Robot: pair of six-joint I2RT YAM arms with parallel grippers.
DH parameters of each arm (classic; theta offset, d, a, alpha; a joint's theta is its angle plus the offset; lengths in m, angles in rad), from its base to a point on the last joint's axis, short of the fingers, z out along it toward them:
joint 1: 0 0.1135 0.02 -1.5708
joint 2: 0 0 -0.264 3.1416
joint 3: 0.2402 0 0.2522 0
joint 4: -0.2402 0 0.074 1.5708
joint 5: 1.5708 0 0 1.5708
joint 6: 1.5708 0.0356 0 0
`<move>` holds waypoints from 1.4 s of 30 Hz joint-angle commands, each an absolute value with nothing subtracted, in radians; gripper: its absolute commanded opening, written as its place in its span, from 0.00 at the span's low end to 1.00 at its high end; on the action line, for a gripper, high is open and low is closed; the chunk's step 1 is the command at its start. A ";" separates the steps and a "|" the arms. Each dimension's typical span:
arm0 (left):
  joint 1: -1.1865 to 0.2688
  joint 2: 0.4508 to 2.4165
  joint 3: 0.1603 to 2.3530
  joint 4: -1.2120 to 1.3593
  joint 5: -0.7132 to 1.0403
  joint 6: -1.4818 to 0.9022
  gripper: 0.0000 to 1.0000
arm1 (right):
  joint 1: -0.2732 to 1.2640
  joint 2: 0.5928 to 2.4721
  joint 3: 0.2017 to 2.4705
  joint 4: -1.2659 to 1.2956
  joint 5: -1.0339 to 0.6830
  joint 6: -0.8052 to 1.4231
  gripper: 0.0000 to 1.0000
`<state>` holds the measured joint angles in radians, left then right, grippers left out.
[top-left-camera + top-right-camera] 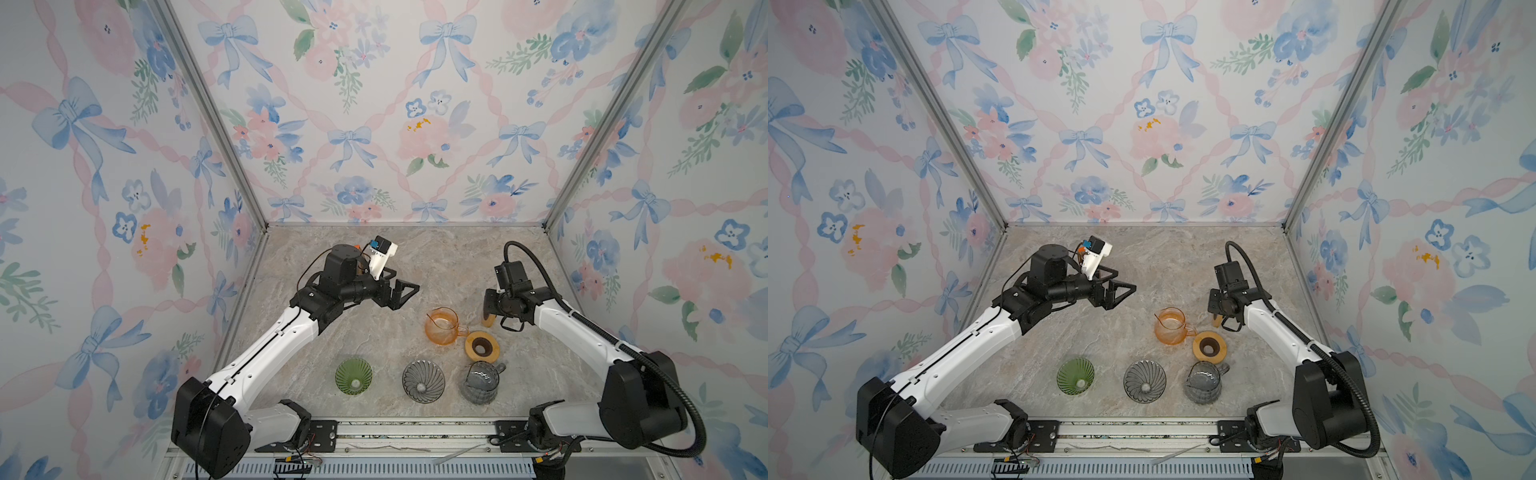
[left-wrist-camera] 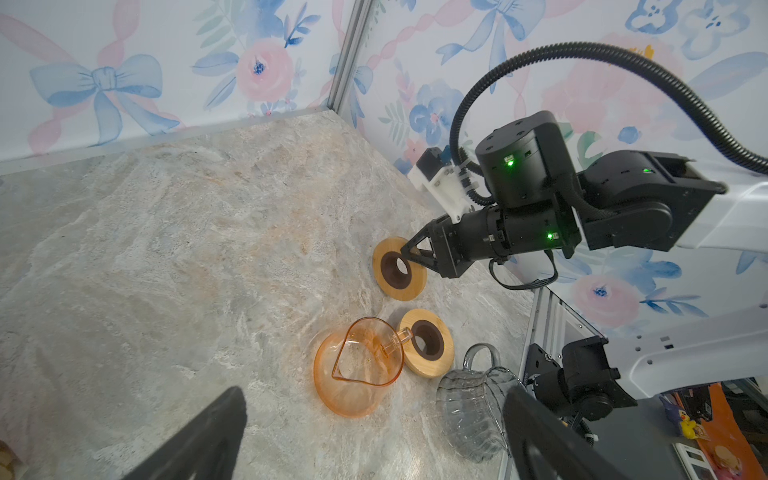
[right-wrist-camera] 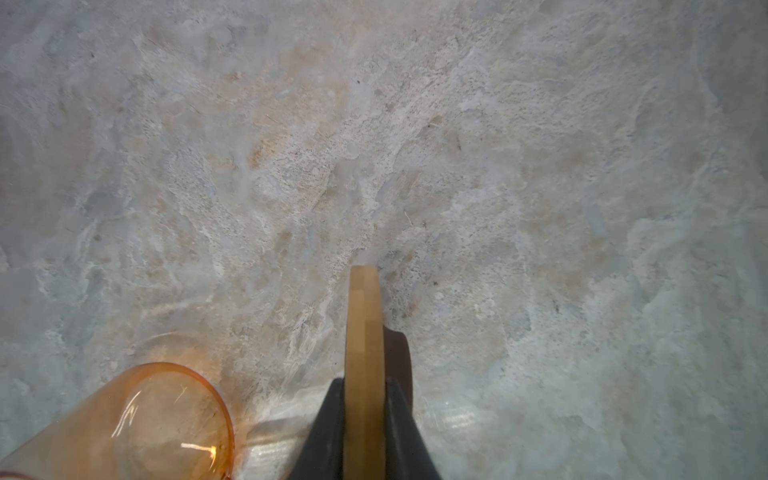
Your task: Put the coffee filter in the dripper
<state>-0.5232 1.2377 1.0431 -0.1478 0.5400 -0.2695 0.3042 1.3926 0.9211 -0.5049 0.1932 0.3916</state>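
currently your right gripper (image 3: 365, 395) pinches a wooden ring (image 3: 363, 316) on edge, left gripper (image 1: 404, 282) gapes empty, ribbed grey dripper (image 1: 423, 381) sits free.

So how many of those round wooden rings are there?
2. One wooden ring lies flat beside the orange glass jug; the other is held on edge in the right gripper. No others show.

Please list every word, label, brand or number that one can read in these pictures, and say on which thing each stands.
None: no text can be read in any view.
Orange pack, left wrist view: print too blurred to read.
Orange carafe, green dripper, wooden ring: no label seen.
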 commanded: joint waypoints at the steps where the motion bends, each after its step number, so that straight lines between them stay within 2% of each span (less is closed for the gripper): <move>1: -0.519 1.207 1.036 -0.155 0.554 -0.250 0.98 | 0.336 1.421 0.957 -0.576 0.287 0.372 0.18; 19: -0.519 1.192 1.032 -0.156 0.555 -0.249 0.98 | 0.389 1.475 0.961 -0.569 0.292 0.374 0.25; 27: -0.519 1.187 1.031 -0.155 0.556 -0.249 0.98 | 0.394 1.452 0.966 -0.575 0.333 0.384 0.18; 33: -0.518 1.186 1.029 -0.155 0.557 -0.249 0.98 | 0.386 1.382 0.978 -0.583 0.349 0.387 0.16; 42: -0.519 1.185 1.030 -0.155 0.563 -0.247 0.98 | 0.327 1.206 0.976 -0.569 0.133 0.394 0.17</move>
